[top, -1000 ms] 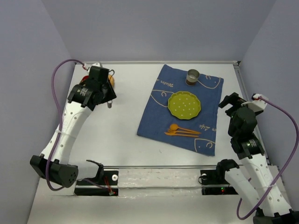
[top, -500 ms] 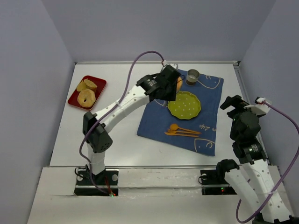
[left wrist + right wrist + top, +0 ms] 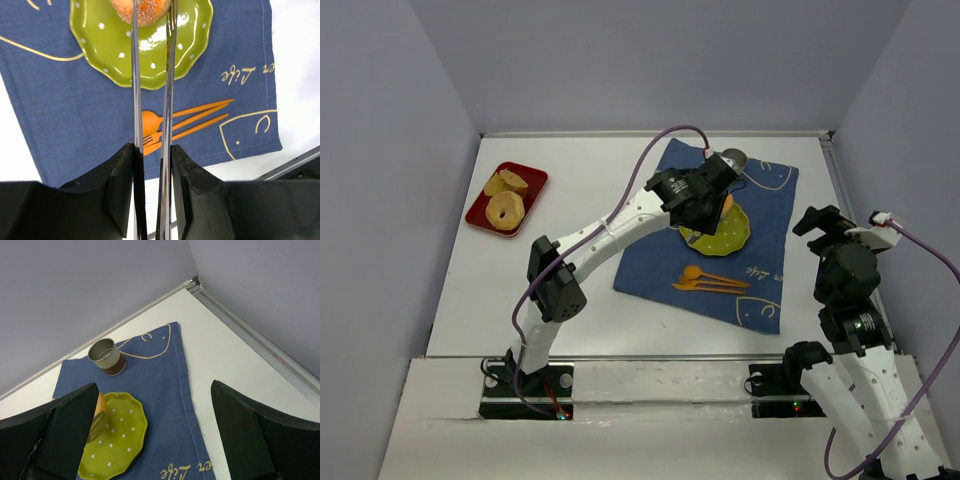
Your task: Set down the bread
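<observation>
Top external view, from the left: a red tray [image 3: 536, 180] sits on the tabletop [image 3: 480, 290] with two paler pieces [image 3: 505, 211] in it, and these are not our concern. Further right lies the blue cloth [image 3: 655, 265], and the left arm reaches over it.

The left fingers [image 3: 136, 100] are pinching the bread [image 3: 146, 7] between their thin blades, close to the tips. The bread is over the green plate [image 3: 110, 50], toward its far part, on the side of the cup [image 3: 733, 163]. In the right wrist view the ring seems to stand on its edge, not flat. We cannot tell whether it touches the plate already. The orange cutlery [image 3: 691, 271] lies on the cloth on the plate's near side, apart from it.

The step in hand is, we judge, the setting down. To do it well we would bring the bread more to the middle of the plate. We would lower it slowly until the edge rests there, then spread the fingers only a little. A ring on its edge may roll or fall over, so a low release is safer. After that we would lift straight up, away from the cup.

At the far right, the right fingers [image 3: 250, 435] are spread wide and hold nothing, well apart from the plate.
</observation>
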Tool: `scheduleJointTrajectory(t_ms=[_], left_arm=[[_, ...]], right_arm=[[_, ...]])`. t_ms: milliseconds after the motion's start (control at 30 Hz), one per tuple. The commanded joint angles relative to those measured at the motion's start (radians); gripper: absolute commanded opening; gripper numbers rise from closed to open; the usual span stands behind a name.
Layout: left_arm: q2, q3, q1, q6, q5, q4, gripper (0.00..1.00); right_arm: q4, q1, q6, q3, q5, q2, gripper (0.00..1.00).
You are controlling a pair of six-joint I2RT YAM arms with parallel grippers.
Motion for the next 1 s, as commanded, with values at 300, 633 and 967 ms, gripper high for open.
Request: scheduleJointTrajectory(t_ms=[300,633,967], left_arm=[[0.018,0.056,-0.033,0.050,0.008,-0.053,0.51],[-0.005,0.059,-0.039,0.049,-0.007,-0.050,0.58],[-0.069,0.078,-0.039,0.041,-0.073,-0.039,0.53]], right_arm=[[0.054,0.007,0.008,-0.010,0.010,-0.006,1.00],[0.054,0.007,0.008,-0.010,0.005,-0.007,1.00],[0.054,0.007,0.005,-0.009,0.000,-0.003,1.00]])
